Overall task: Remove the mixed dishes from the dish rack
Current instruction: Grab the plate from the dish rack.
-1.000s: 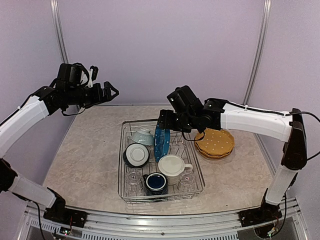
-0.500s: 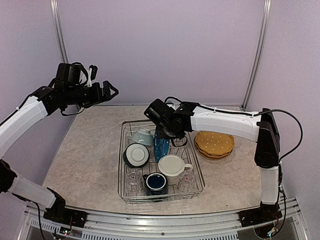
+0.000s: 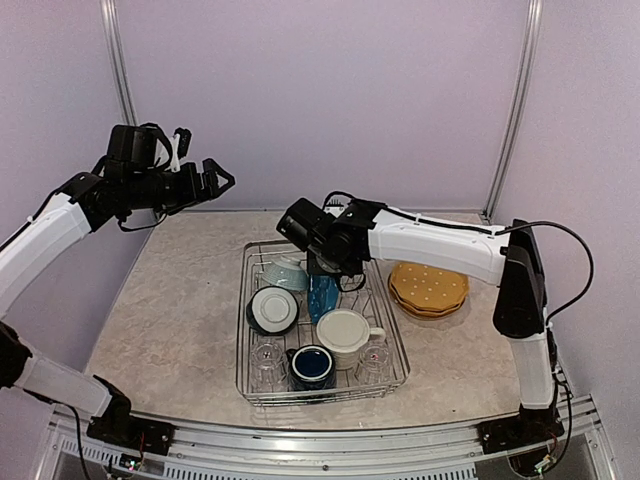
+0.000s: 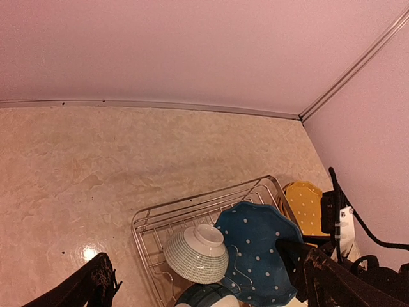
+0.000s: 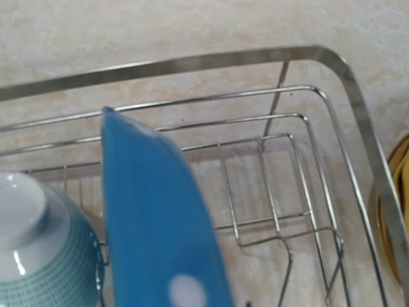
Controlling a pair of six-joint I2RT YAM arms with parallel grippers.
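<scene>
The dish rack [image 3: 396,330] holds a blue white-dotted plate [image 3: 322,296] standing on edge among the prongs. My right gripper [image 3: 326,268] is down on the plate's top rim and shut on it. In the right wrist view the blue plate [image 5: 153,217] fills the near field and my fingers are out of frame. In the rack are also a pale teal bowl [image 3: 287,272] lying upside down, a second bowl [image 3: 272,309], a cream mug [image 3: 344,334], a navy mug [image 3: 312,366] and two clear glasses [image 3: 268,360]. My left gripper [image 3: 214,178] hangs open, high at the left.
A stack of yellow dotted plates [image 3: 430,287] lies on the table just right of the rack. The right arm stretches across above the rack's far end. The back wall runs close behind the rack [image 4: 192,204].
The right gripper came down onto the blue plate's rim, and its jaws closed in. The left arm barely moved.
</scene>
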